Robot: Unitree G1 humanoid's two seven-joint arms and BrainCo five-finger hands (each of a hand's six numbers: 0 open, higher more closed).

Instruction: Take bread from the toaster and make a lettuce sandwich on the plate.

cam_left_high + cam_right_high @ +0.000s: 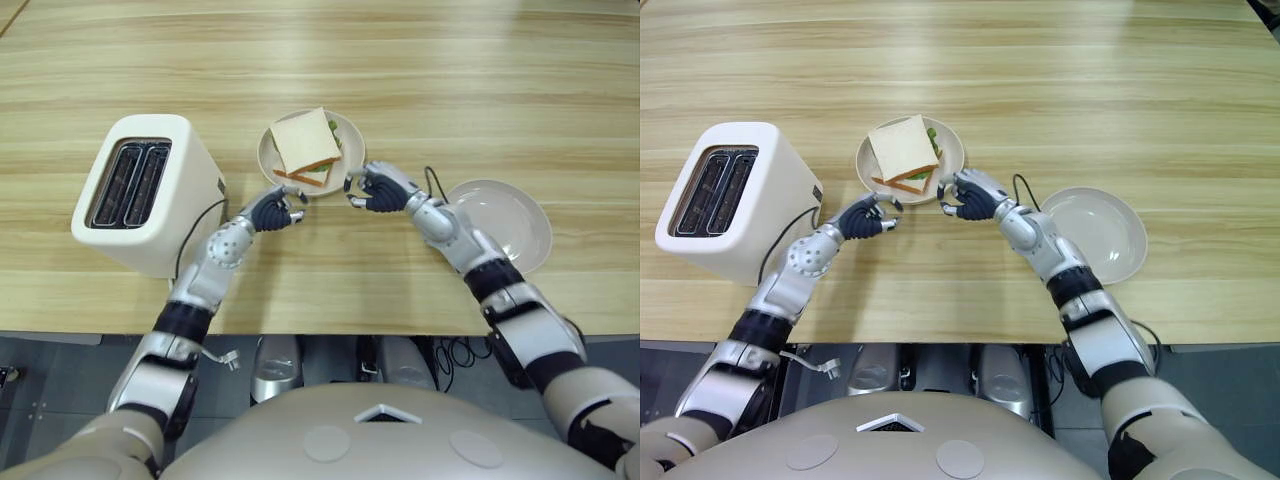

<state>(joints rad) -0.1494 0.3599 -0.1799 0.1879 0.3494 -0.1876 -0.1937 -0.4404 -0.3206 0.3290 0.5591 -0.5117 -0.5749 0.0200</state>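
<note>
A sandwich (305,143) of two bread slices with green lettuce between them lies on a small beige plate (343,124). The white toaster (145,190) stands to the plate's left, both slots looking empty. My left hand (272,210) hovers over the table just below the plate's left front rim, fingers curled and holding nothing. My right hand (380,188) sits at the plate's right front rim, fingers curled, nothing in its grasp.
An empty beige plate (505,222) lies to the right, beside my right forearm. The toaster's white cord (195,230) runs down near my left forearm. The table's front edge is close below both arms; bare wood stretches behind the plates.
</note>
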